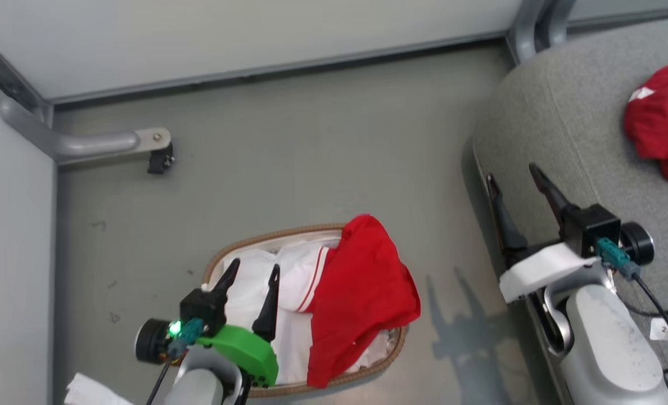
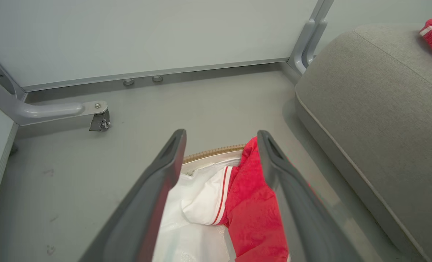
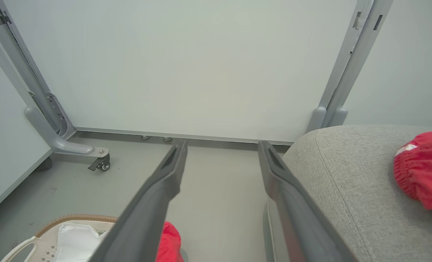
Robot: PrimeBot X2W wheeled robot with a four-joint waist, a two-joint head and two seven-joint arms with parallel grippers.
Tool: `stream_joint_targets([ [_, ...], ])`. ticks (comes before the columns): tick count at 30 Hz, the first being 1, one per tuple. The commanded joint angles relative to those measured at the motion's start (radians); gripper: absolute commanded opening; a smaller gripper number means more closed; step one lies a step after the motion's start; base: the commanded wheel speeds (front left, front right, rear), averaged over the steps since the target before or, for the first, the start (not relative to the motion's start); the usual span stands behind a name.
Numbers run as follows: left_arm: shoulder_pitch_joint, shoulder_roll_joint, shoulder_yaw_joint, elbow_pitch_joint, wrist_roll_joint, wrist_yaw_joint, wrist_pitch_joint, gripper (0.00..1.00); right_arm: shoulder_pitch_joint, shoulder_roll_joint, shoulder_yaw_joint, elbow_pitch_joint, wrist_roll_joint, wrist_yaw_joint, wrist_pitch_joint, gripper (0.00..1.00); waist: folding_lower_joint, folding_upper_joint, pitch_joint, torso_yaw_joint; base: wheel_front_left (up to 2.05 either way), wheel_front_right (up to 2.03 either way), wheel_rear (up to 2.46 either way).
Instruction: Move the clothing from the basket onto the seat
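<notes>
A small bay is closed in by pale, blank wall panels (image 1: pixel 227 39) set between grey metal posts. The floor (image 1: pixel 289 140) is smooth matte grey, with a few faint dark scuffs (image 1: pixel 100 225) toward the left and a soft forked shadow (image 1: pixel 457 320) lying between basket and seat.

The seat (image 1: pixel 570 112), a large rounded cushion in grey woven fabric with a stitched seam, takes up the right side of the head view and stands close to the corner post. One bundled red garment (image 1: pixel 663 121) with a small white patch lies on top of it, well away from its left edge.

The basket (image 1: pixel 266 239), oval with a tan woven rim, sits on the floor to the left of the seat, apart from it. Inside, a second red garment (image 1: pixel 362 292) is spread over the right half and drapes over the rim. Beside it lies white fabric (image 1: pixel 306 275) edged with thin red stripes.

The left gripper (image 1: pixel 255 264) hangs over the basket's left half, its two dark fingers spread apart and empty. The right gripper (image 1: pixel 511 172) is at the seat's left edge, fingers likewise spread, holding nothing.

A curved grey frame foot (image 1: pixel 98 143) reaches out from the left wall and ends in a small black caster (image 1: pixel 159 160).
</notes>
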Motion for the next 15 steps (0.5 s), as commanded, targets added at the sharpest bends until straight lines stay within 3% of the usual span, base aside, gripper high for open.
stream_joint_targets([
  [1,-0.043,0.004,-0.015,0.016,-0.006,-0.003,0.001,1.00,-0.026,-0.003,0.004,-0.012,0.006,-0.001,-0.002,1.00,0.0000,0.0000,0.117,-0.062,0.00,0.00,0.00],
  [15,-0.234,0.005,-0.215,0.204,-0.047,-0.026,0.001,1.00,-0.148,0.008,0.040,-0.093,0.015,-0.001,-0.002,1.00,0.0000,0.0000,0.337,-0.151,0.00,0.00,0.00],
])
